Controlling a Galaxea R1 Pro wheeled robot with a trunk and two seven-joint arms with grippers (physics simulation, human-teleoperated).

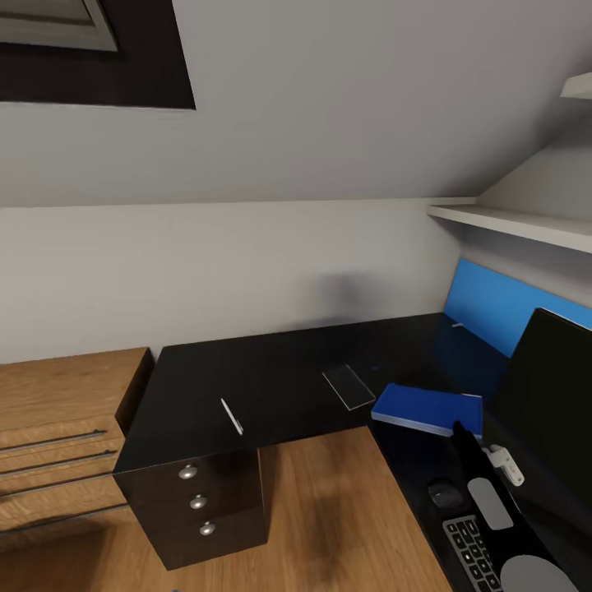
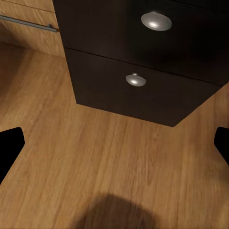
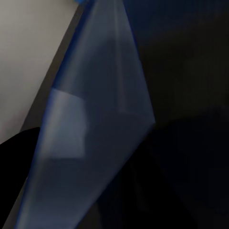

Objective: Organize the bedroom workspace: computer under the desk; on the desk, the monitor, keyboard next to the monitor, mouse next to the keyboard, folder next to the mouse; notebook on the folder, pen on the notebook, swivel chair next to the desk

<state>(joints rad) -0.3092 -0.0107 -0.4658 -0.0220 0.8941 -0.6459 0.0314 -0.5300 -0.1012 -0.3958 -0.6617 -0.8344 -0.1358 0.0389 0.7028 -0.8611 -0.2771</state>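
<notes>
On the black L-shaped desk (image 1: 279, 386), at about four o'clock in the head view, the blue folder (image 1: 427, 409) lies flat near the inner corner. The right gripper (image 1: 458, 429) reaches to the folder's near edge; whether its fingers are apart or clamped, I cannot tell. At ten o'clock from the folder rests a thin dark notebook (image 1: 348, 386), and further toward nine o'clock the pen (image 1: 232, 415), well apart from both. At five o'clock sit the mouse (image 1: 445, 494) and keyboard (image 1: 470, 551), beside the monitor (image 1: 549, 403). In the left wrist view, the left gripper's (image 2: 114, 148) fingers (image 2: 9, 145) stand wide apart above the wooden floor (image 2: 95, 162), facing the drawer unit (image 2: 143, 62).
</notes>
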